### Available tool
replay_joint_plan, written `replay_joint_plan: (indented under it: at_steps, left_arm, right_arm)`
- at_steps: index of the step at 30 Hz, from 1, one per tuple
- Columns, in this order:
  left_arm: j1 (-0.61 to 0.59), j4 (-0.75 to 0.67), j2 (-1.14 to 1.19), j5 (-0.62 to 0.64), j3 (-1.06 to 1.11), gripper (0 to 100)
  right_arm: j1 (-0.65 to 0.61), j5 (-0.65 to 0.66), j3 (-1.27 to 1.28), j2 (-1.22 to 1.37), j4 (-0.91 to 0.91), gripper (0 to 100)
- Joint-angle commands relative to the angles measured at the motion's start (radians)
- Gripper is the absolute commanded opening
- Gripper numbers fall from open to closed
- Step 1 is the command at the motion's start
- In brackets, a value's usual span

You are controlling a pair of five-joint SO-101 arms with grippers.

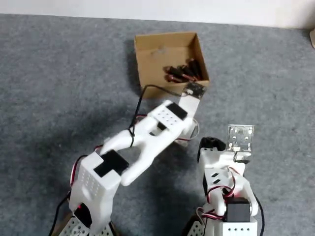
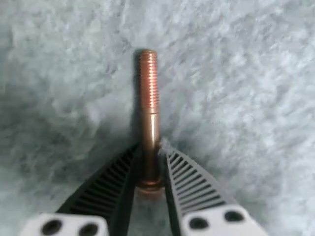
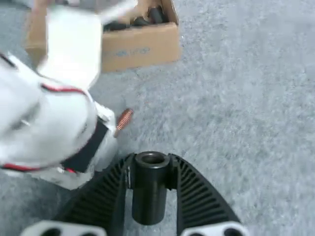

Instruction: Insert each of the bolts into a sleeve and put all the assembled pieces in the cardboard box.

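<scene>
Pinching bolt point(image 2: 148, 88) in left claw point(image 2: 150, 152); right claw point(image 3: 151, 162) clamps sleeve point(image 3: 149, 196); assembled pieces point(image 1: 184, 73) in cardboard box point(image 1: 147, 49)

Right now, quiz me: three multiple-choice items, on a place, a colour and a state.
1. Where do the dark assembled pieces lie? A) on a white plate B) in the brown cardboard box C) in a tool
2. The threaded metal bolt in the left tool is: A) copper B) silver C) blue
3. The right tool is: A) open B) shut on a bolt C) shut on the black cylindrical sleeve
B: they lie within its walls. A: copper shank and thread. C: it clamps the sleeve.
</scene>
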Motion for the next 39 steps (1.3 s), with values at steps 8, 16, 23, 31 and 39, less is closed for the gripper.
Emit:
replay_joint_plan:
  at_steps: [8,16,23,31,39]
  left_arm:
    - [-0.352,0.288,-0.283,0.29,-0.114,0]
    - [-0.406,0.256,-0.323,0.353,-0.013,0]
    - [-0.395,0.399,-0.325,0.11,-0.016,0]
    - [-0.456,0.669,-0.426,-1.35,-0.01,0]
    - [-0.541,0.671,-0.553,-2.027,0.186,0]
  right_arm:
    - [0.007,0.012,-0.002,-0.007,-0.038,0.5]
    - [0.007,0.012,0.001,-0.007,-0.038,0.5]
    - [0.007,0.014,0.051,-0.007,-0.105,0.5]
    - [0.007,0.015,0.058,-0.007,-0.114,0.5]
    - [0.007,0.015,0.062,-0.007,-0.116,0.5]
